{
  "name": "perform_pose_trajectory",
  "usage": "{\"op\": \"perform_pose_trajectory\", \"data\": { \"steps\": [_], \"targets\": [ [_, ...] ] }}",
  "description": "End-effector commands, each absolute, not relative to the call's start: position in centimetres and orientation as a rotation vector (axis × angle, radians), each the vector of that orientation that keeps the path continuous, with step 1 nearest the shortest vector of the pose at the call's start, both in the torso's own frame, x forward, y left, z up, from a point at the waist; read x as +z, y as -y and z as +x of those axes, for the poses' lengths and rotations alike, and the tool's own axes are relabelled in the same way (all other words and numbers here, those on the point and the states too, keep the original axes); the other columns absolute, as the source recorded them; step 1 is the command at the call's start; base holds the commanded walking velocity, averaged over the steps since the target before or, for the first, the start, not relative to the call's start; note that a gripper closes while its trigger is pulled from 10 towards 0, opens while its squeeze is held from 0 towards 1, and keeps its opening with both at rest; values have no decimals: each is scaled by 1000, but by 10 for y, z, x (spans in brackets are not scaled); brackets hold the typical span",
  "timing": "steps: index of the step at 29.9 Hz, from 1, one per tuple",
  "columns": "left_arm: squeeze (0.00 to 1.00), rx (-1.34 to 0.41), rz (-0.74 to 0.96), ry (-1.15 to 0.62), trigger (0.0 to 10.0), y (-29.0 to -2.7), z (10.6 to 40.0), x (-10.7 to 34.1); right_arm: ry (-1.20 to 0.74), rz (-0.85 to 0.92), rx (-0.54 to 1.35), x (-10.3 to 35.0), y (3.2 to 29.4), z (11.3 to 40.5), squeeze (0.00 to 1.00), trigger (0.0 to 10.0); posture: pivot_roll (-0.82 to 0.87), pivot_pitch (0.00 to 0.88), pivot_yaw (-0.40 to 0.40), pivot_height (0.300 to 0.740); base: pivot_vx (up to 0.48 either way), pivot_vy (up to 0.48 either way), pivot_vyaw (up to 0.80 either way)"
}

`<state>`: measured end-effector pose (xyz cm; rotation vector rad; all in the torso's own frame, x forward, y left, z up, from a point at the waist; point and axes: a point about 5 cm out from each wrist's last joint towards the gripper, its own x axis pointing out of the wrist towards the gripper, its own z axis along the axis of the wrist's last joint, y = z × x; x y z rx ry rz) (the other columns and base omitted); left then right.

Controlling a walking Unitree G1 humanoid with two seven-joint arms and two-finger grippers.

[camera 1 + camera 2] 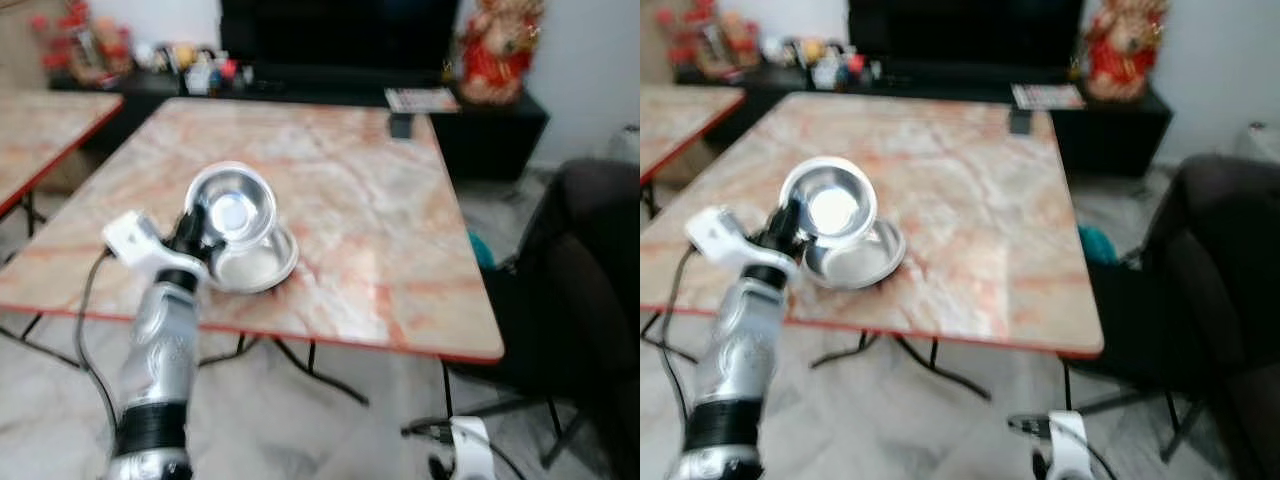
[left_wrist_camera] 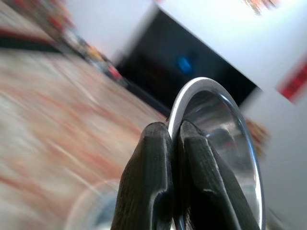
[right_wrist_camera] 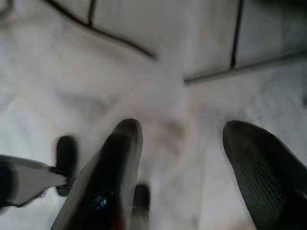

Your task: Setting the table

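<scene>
**Steel bowl held tilted over a steel plate at the table's near edge**

The left gripper [image 2: 173, 143] pinches the rim of a steel bowl [image 1: 232, 212] between its two black fingers [image 2: 148, 177], which are closed on the thin metal wall. The bowl is tipped up on edge, its mouth facing the camera, directly above a shallow steel plate [image 1: 262, 268] that lies on the marble-patterned table [image 1: 380, 220] close to its red-trimmed near edge. Whether the bowl's lower rim touches the plate cannot be told. The right gripper [image 3: 182, 158] hangs low beside the robot over the pale floor, its fingers spread apart and holding nothing. A dark chair [image 1: 590, 290] stands at the table's right side.

The step in hand appears to be seating the bowl on the plate. To do it well, the wrist should roll until the bowl's base faces down, then lower it straight onto the plate's centre before the fingers part. A rim pinch on polished steel is likely to slip, so the motion should be slow. The plate sits near the edge, so sideways pushes should be avoided.
</scene>
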<state>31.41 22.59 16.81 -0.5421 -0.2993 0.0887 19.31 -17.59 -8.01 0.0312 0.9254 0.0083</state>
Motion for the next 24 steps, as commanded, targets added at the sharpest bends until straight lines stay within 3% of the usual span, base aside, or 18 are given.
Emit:
{"op": "perform_pose_trajectory", "data": {
  "steps": [1, 4, 10, 20, 24],
  "targets": [
    [0, 56, -574, 298, 10000, -213, 318, 171, -937, 35, -2, -83, 179, 186, 0, 10000, 16, 0, -35, 740, 420, 0, 0],
    [0, 47, -571, 293, 10000, -212, 318, 171, -935, 35, -1, -83, 179, 187, 0, 10000, 20, 0, -36, 740, 403, 0, 0],
    [0, -71, -563, 222, 10000, -193, 316, 163, -933, 32, -2, -83, 179, 187, 0, 10000, 18, 0, -34, 740, 0, 0, 0],
    [0, -75, -553, 102, 10000, -183, 309, 147, -939, 28, 3, -84, 180, 185, 0, 10000, 21, 0, -36, 740, 0, 0, 0],
    [0, 2, -639, -6, 10000, -176, 306, 136, -940, 27, 3, -84, 180, 184, 0, 10000, 17, 0, -33, 740, 0, 0, 0]
  ]
}}
